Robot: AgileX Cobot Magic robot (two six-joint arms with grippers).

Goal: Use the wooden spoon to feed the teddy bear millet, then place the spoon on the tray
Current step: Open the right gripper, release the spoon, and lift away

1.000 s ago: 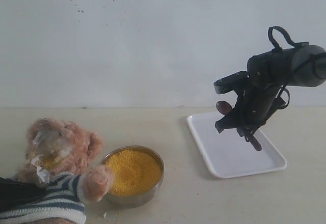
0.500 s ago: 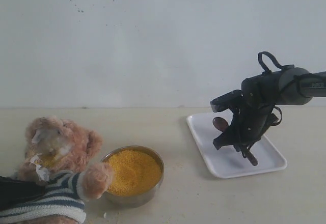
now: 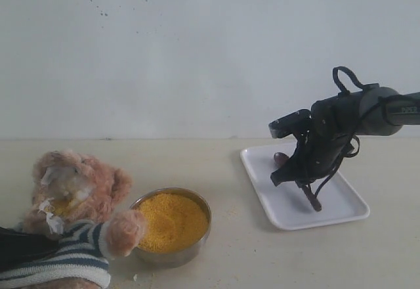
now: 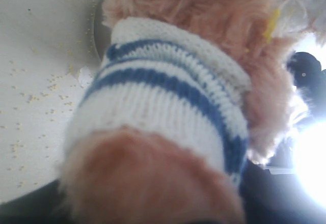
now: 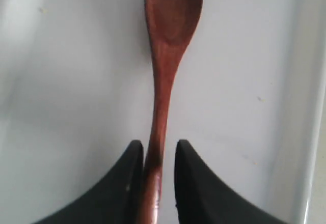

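Observation:
The wooden spoon [image 5: 165, 81] lies flat on the white tray [image 5: 61, 81], its oval bowl [image 3: 281, 158] toward the tray's far end. My right gripper [image 5: 155, 147] stands low over the tray [image 3: 262, 190], jaws slightly parted round the handle with a gap beside it. The teddy bear [image 3: 72, 197] in its striped shirt sits at the front left, one paw on the steel bowl [image 3: 197, 200] heaped with yellow millet [image 3: 172, 222]. The bear [image 4: 168, 96] fills the left wrist view; my left gripper [image 3: 16, 249] is a dark shape at its back, fingers buried in plush.
Loose millet grains [image 4: 30, 96] are scattered on the beige table beside the bear. The steel bowl's rim [image 4: 97, 28] shows past the bear's shoulder. A plain white wall stands behind the table.
The right gripper came down with the spoon onto the tray and its jaws have parted a little. The spoon now lies flat. The bear and left arm have stayed put.

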